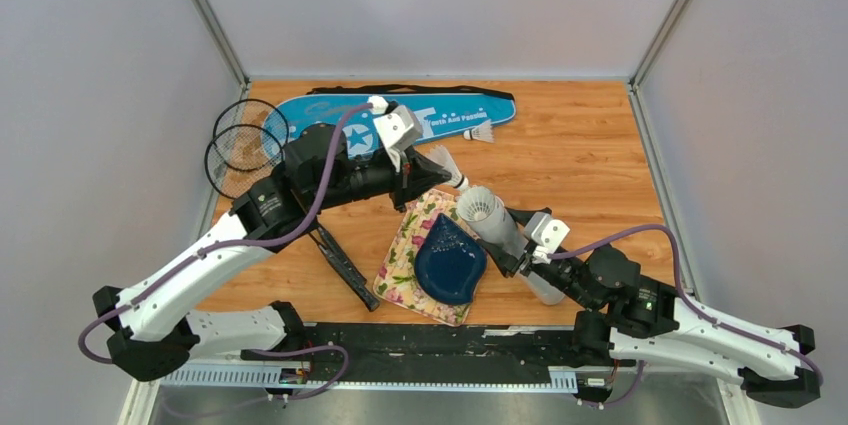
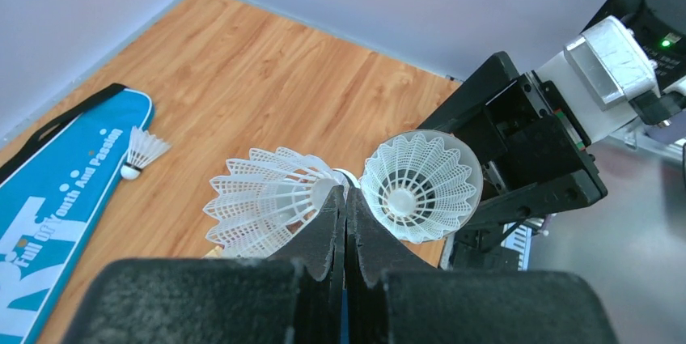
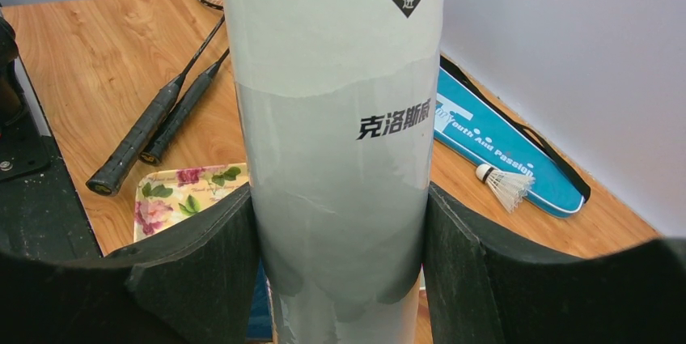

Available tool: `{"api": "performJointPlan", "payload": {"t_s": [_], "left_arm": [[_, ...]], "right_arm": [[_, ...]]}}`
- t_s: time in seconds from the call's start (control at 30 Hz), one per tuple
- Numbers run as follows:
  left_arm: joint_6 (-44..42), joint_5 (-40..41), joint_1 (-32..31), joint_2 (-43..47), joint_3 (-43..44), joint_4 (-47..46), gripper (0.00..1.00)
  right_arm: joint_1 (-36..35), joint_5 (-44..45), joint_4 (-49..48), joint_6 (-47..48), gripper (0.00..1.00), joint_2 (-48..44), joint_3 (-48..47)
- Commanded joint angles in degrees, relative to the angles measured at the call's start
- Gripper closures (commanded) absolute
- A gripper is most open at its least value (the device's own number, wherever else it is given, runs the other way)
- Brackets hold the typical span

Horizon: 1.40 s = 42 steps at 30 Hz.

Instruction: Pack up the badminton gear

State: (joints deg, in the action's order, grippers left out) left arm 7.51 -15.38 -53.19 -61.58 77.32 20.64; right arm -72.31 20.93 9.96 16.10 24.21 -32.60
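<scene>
The left gripper (image 2: 345, 222) was clenched on 1 shuttlecock (image 2: 267, 202), just beside the mouth of the tube (image 3: 336, 158). The right gripper (image 3: 340, 231) grasped that tube, tilted. The cork probably needed centring on the opening, with release only once inside.

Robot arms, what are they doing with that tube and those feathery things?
They're packing badminton gear. The right gripper holds the white tube, tipped with its open end toward the left gripper, which pinches a shuttlecock just beside that opening. A second shuttlecock already sits in the tube's mouth. A third shuttlecock lies next to the blue racket bag, and the two rackets lie on the table, not packed yet.
</scene>
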Motion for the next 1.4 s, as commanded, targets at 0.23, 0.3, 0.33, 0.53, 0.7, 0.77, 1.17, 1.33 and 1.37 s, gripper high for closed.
{"api": "performJointPlan", "payload": {"t_s": [0.23,0.3,0.33,0.53,0.7,0.77,1.17,1.33,1.37], "left_arm": [[-2.4,5.0,-5.4,-2.2,5.8,-2.4,1.00],[-2.5,7.0,-5.4,-2.6,8.4,-0.9,1.00],[-2.5,7.1,-5.4,-2.9,10.2,0.0,1.00],[-1.0,2.5,-5.9,-4.5,11.1,3.4,1.00],[-1.9,-0.8,-6.8,-5.1,10.5,6.4,1.00],[-1.8,-2.0,-7.2,-5.7,10.1,6.9,1.00],[-0.5,-6.2,-8.6,-10.7,9.4,3.9,1.00],[2.2,-9.1,-8.7,-12.1,10.2,2.6,0.45],[2.5,-10.9,-8.7,-11.7,10.2,2.1,0.26]], "right_arm": [[-0.2,1.2,-0.1,-1.3,0.71,-1.7,-1.4],[-0.3,1.0,-0.1,-1.3,0.71,-1.9,-1.3],[-0.3,1.0,-0.2,-1.3,0.71,-1.9,-1.2],[-0.3,1.4,-0.4,-0.9,0.71,-1.9,-1.6],[-0.3,1.8,-0.5,-0.6,0.71,-2.8,-1.2],[-0.3,2.0,-0.6,-0.5,0.71,-2.7,-1.2],[-0.3,2.6,-0.2,-0.4,0.70,-3.6,-1.8],[-0.3,3.2,-0.5,-0.5,0.70,-4.9,-1.5],[-0.3,3.5,-0.6,-0.6,0.70,-5.4,-1.3]]}}
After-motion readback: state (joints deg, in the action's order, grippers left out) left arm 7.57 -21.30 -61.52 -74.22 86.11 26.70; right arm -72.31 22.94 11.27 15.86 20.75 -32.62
